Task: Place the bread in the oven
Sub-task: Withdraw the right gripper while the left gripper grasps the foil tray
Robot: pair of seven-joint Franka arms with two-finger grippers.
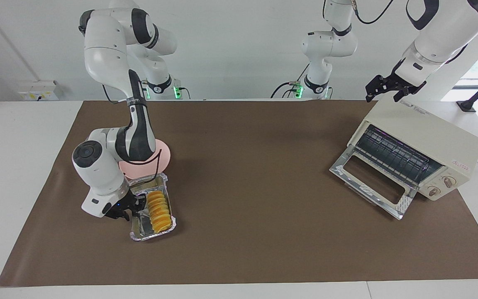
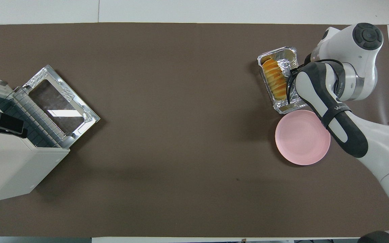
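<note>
The golden ridged bread [image 1: 159, 209] lies in a crinkled silver foil tray [image 1: 152, 236] toward the right arm's end of the table. It also shows in the overhead view [image 2: 275, 80]. My right gripper [image 1: 129, 207] is low at the tray's long rim, on the side away from the oven, and its own arm mostly covers it in the overhead view [image 2: 293, 72]. The cream-white oven [image 1: 425, 141] stands at the left arm's end with its glass door [image 1: 371, 182] dropped open and the wire rack showing. My left gripper [image 1: 388, 88] waits open in the air over the oven's top.
A pink plate [image 1: 163, 160] lies empty just nearer to the robots than the foil tray, touching its end. A brown mat [image 1: 255, 174] covers the table between tray and oven. The oven's cable runs off at the left arm's end.
</note>
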